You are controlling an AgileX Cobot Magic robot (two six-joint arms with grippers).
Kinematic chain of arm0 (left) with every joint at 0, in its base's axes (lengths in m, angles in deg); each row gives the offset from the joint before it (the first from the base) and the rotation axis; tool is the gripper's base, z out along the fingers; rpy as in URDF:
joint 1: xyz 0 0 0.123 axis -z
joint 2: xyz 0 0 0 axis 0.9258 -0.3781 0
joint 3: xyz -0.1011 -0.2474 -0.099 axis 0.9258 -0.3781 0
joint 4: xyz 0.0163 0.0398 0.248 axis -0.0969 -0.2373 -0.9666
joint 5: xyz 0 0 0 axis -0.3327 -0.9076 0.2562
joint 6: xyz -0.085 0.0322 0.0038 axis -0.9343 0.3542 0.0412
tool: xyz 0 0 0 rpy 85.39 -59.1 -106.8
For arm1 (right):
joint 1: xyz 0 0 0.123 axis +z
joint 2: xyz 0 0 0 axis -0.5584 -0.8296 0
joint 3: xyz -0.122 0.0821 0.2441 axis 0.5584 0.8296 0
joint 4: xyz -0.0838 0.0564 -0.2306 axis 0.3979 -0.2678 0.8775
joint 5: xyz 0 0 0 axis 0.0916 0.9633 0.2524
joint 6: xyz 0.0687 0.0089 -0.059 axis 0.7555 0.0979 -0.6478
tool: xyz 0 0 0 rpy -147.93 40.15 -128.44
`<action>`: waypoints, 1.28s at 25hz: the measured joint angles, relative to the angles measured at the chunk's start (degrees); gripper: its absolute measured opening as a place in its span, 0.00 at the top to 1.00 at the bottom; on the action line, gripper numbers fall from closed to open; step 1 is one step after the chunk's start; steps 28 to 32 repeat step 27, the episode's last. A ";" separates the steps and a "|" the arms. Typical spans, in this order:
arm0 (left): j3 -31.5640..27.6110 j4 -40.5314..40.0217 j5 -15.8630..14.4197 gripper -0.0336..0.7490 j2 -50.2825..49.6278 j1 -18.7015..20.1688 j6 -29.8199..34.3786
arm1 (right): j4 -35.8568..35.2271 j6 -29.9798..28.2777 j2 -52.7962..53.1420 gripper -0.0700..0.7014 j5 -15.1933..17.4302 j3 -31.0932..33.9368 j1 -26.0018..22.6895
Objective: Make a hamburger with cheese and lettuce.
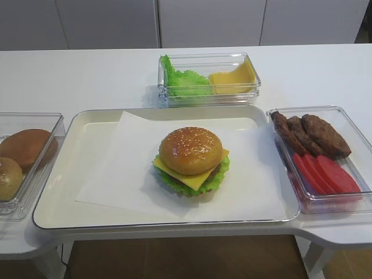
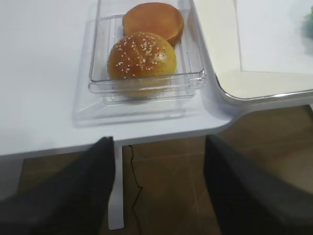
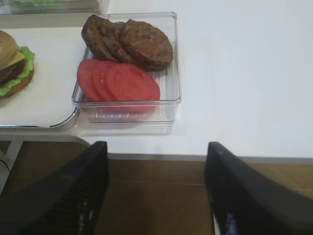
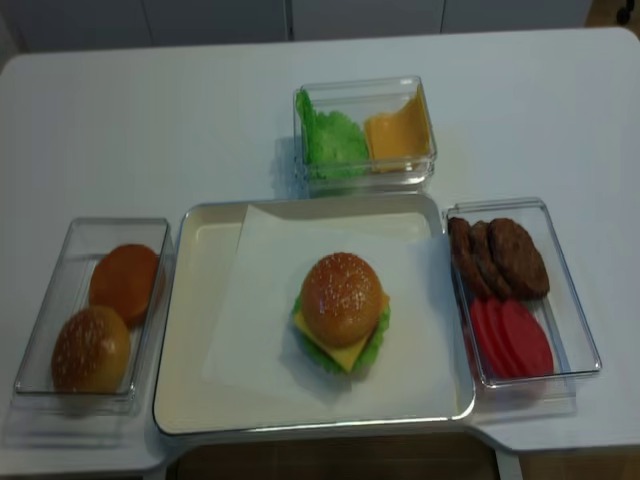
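A: What does the first high view show?

B: The hamburger (image 1: pixel 191 160) stands on a sheet of white paper (image 1: pixel 116 174), in the middle of a cream tray (image 1: pixel 58 203) on the white surface (image 1: pixel 87 75). Its sesame bun is on top. Under the bun the cheese (image 1: pixel 195 177) sticks out with a yellow corner toward the front, and the lettuce (image 1: pixel 216 179) frills out around the bottom. Behind the tray a clear box (image 1: pixel 251 70) holds more green leaves and yellow slices. A box on the right (image 1: pixel 349 125) holds brown patties (image 1: pixel 311 133) and red tomato slices (image 1: pixel 322 173). A box on the left (image 1: pixel 35 174) holds buns. No arm is visible here.

A: And the right wrist view?

B: The right fingers (image 3: pixel 156 193) are dark, low in the picture and spread wide apart, with nothing between them. They hang past the front edge of the surface, above a brown floor (image 3: pixel 156 171). The patties and tomato box is ahead of them, and the hamburger shows at the left edge.

A: The left wrist view?

B: The left fingers (image 2: pixel 159 188) are also released, wide apart and empty, past the front edge. Ahead is the bun box with a sesame bun (image 2: pixel 142 55) and a plain bun (image 2: pixel 153 19) behind it. The tray corner is on the right.

A: The second high view?

B: The same layout from another angle: the hamburger rests on the paper, a little right of the tray's middle.
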 joint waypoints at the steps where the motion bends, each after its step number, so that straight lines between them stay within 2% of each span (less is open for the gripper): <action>1: -0.32 0.27 0.80 0.41 0.00 0.00 0.00 | 0.00 0.00 0.00 0.30 0.00 0.00 0.00; 4: -1.54 0.97 2.52 0.41 0.00 0.00 0.00 | 0.00 0.00 0.00 0.30 0.00 0.00 0.00; 8: -1.95 0.97 3.24 0.41 0.00 0.00 0.00 | 0.00 0.00 0.00 0.30 0.00 0.00 0.00; 32: -1.95 0.97 3.53 0.41 0.00 0.00 -0.10 | 0.00 0.13 0.00 0.30 0.00 0.00 0.00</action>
